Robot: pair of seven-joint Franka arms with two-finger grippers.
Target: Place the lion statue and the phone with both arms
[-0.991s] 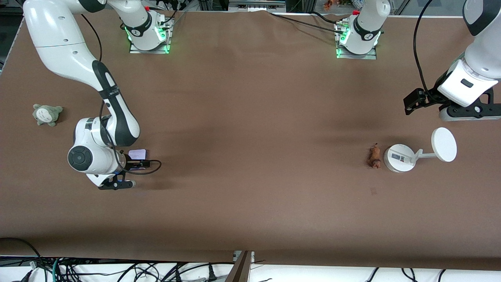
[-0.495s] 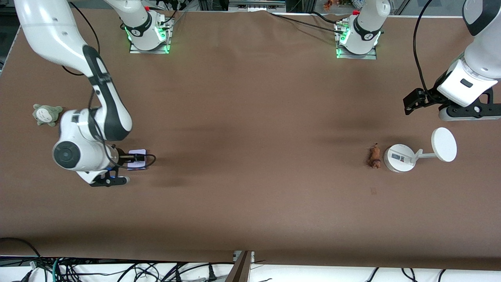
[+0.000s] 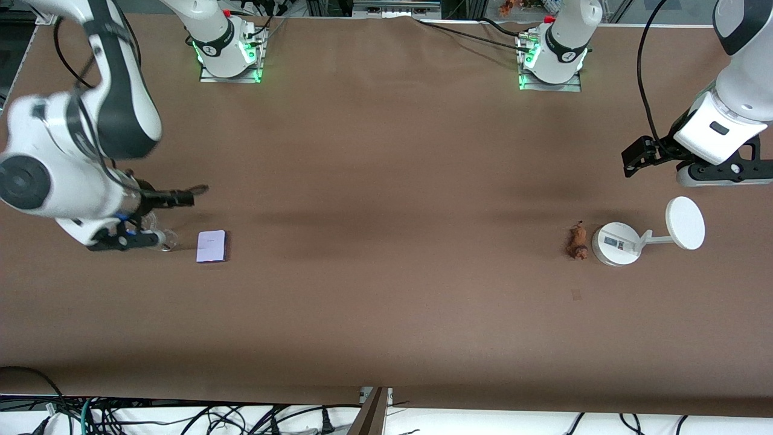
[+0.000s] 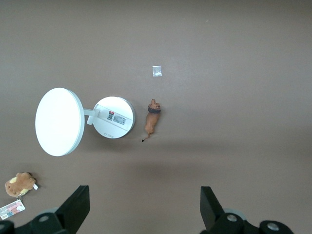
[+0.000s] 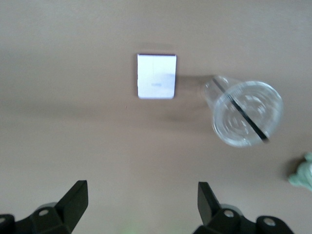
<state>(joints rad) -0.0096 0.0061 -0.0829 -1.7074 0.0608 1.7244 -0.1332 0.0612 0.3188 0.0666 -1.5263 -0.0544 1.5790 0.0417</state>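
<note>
The phone (image 3: 211, 246), a pale lavender rectangle with dark edges, lies flat on the table toward the right arm's end; it also shows in the right wrist view (image 5: 156, 76). My right gripper (image 3: 124, 240) is raised beside it, open and empty (image 5: 141, 204). The lion statue (image 3: 578, 241), a small reddish-brown figurine, lies against the round base of a white stand (image 3: 616, 243) toward the left arm's end, and shows in the left wrist view (image 4: 152, 122). My left gripper (image 3: 721, 174) hangs high beside them, open and empty (image 4: 141, 207).
A clear plastic cup (image 3: 164, 238) lies beside the phone, under the right gripper (image 5: 243, 113). A grey-green plush (image 5: 303, 175) lies close by. A fuzzy brown plush with a tag (image 4: 18, 184) lies near the stand's disc (image 4: 58, 122). A small paper scrap (image 3: 576, 294) lies nearer the camera than the lion.
My right arm has risen and drawn away from the phone toward its own end of the table, leaving the phone flat and uncovering the clear cup. The left arm has not moved.
</note>
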